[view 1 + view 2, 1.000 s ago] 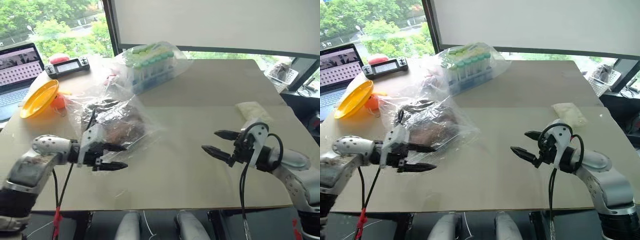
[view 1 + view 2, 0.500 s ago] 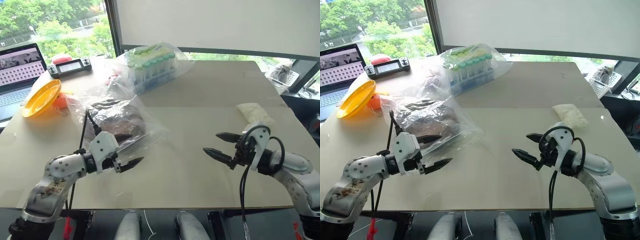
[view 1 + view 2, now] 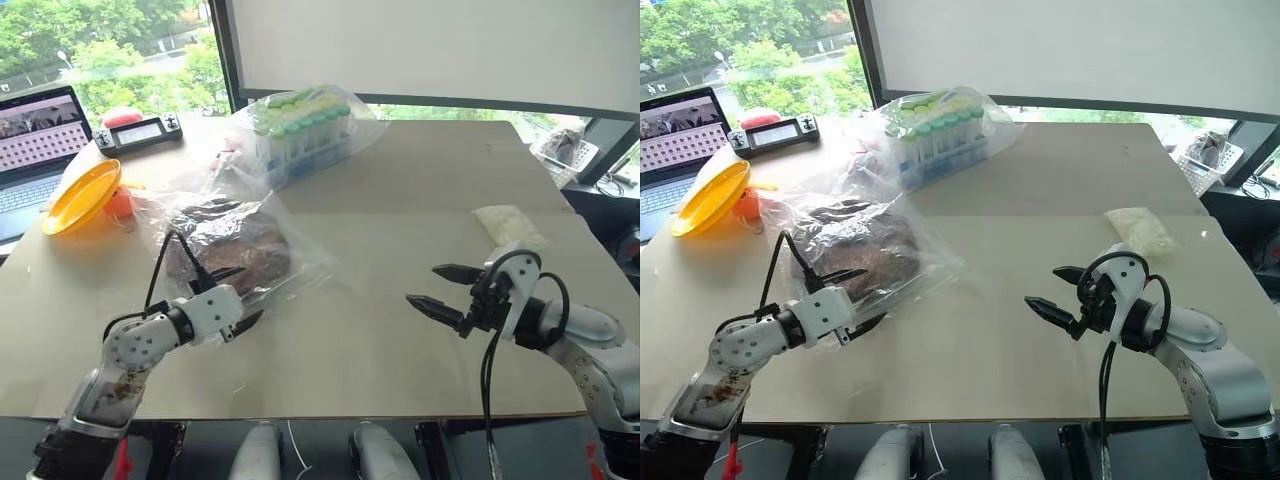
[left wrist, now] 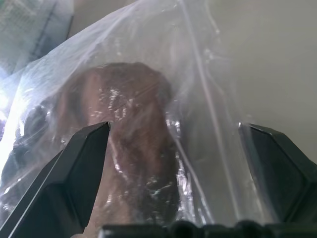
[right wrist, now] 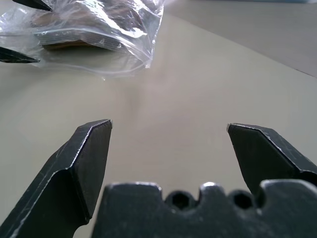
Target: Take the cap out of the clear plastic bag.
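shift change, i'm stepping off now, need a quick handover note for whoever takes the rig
Left tool: open, at the near edge of the clear plastic bag, jaws either side of it, not gripping.
Right tool: open, holding nothing, hovering over the bare table to the right of the bag.
The cap: inside the bag, which lies flat on the table.
Done: left tool lined up on the bag.
Left: grip the bag, reach in, pull the cap out.

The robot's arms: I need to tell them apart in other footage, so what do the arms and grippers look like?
Both arms are silver-grey metal with white wrist housings. The left gripper and right gripper each have two pointed black fingers. A black cable loops over each wrist. The left forearm looks scuffed with rusty-brown marks, and a red tag hangs on its cable.
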